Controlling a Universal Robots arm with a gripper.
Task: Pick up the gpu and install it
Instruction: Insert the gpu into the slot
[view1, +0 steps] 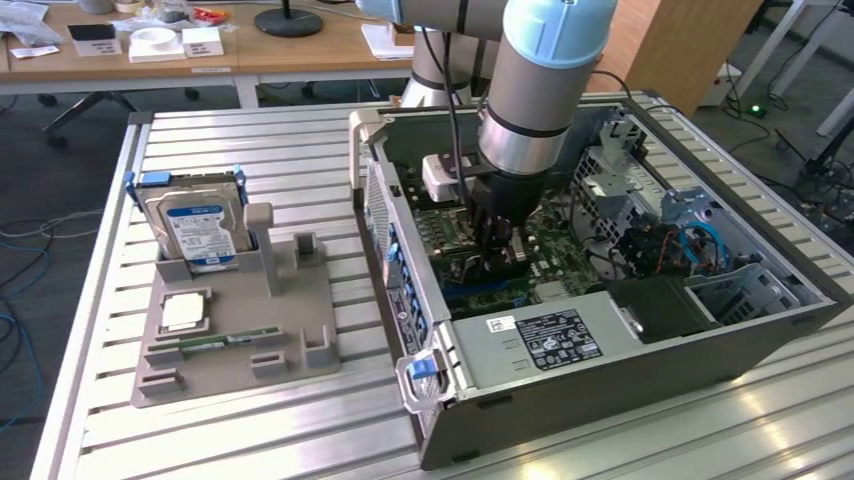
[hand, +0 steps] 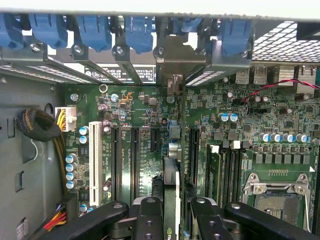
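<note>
The gpu was clamped edge-on in the gripper inside the computer case, at a motherboard slot. Seating was judged unfinished.

I'm looking at a slatted metal table that carries everything (bare ribbed aluminium, by the look of it). Two things sit directly on it. A grey parts holder is toward the exterior view's left. An open computer case lies on its side toward the right, near the holder but apart from it.
</note>
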